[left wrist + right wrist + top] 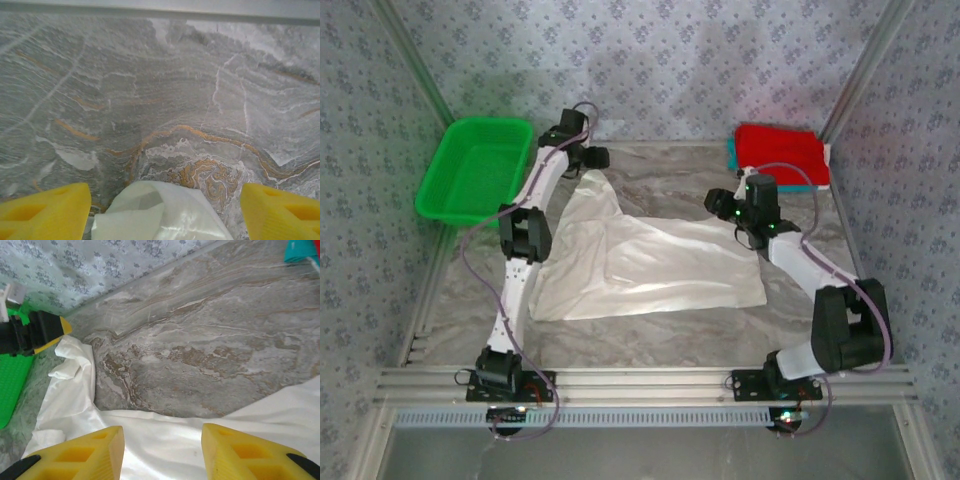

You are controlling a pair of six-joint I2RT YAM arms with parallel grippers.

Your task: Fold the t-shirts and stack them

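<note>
A white t-shirt lies spread on the marble table, one corner reaching toward the back. My left gripper hovers over that far corner. In the left wrist view its yellow fingers stand wide apart, with the cloth tip lying loose between them. My right gripper is over the shirt's right back edge, open, and the white cloth lies flat under its fingers. A folded red shirt rests on a teal one at the back right.
A green plastic basket stands at the back left, beside the left arm. Patterned walls and metal frame posts close in the back and sides. A rail runs along the near edge. Bare marble shows between the two grippers.
</note>
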